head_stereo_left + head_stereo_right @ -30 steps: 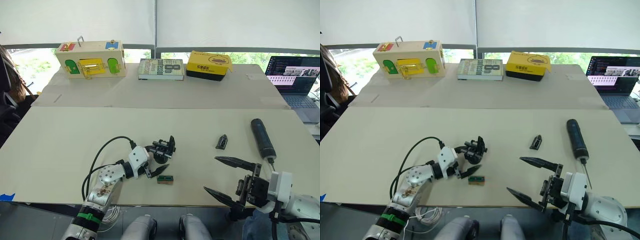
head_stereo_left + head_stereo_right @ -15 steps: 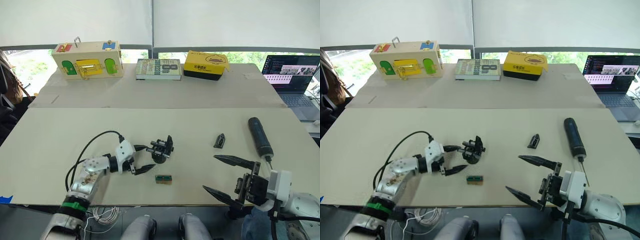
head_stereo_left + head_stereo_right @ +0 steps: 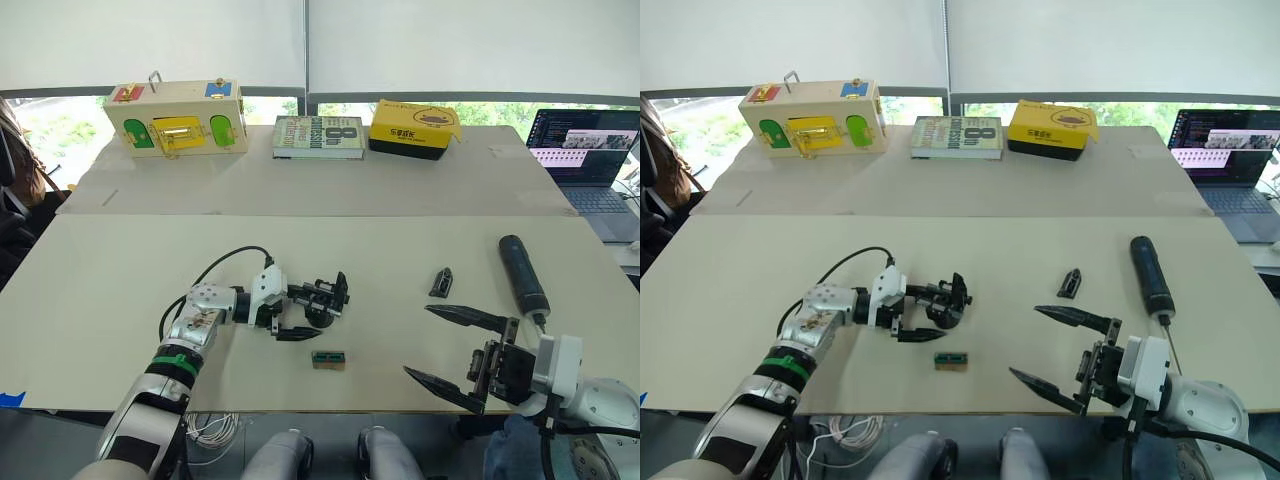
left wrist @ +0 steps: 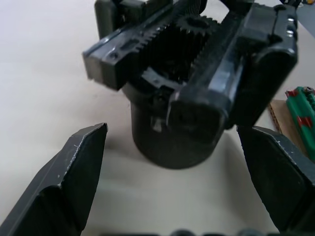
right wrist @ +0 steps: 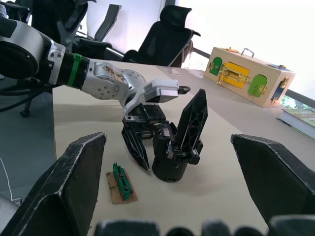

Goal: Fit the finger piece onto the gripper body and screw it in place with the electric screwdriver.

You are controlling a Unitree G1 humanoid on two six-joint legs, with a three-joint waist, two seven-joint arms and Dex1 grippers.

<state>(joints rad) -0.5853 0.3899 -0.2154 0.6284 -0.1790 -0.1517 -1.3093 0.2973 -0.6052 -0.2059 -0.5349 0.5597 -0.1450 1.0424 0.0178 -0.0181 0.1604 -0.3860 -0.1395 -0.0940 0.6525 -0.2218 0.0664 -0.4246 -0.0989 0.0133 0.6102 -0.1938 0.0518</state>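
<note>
Now your left gripper [image 3: 292,313], jaws spread, has closed in around the gripper body [image 3: 323,299] mid-table; right gripper [image 3: 452,345] stays spread, finger piece [image 3: 442,281] untouched.

— What do we count on the near table?

— We count one gripper body [image 3: 325,299], one finger piece [image 3: 442,282], one electric screwdriver [image 3: 523,277] and one green-topped block [image 3: 328,359].

— And on the far table?

— We see one wooden latch box [image 3: 181,116] at far left, one book [image 3: 320,137] and one yellow box [image 3: 416,128]; the laptop [image 3: 586,151] is on a separate surface at far right.

— Chairs?

— In the right wrist view we make out at least two office chairs [image 5: 166,37], others unclear.
</note>
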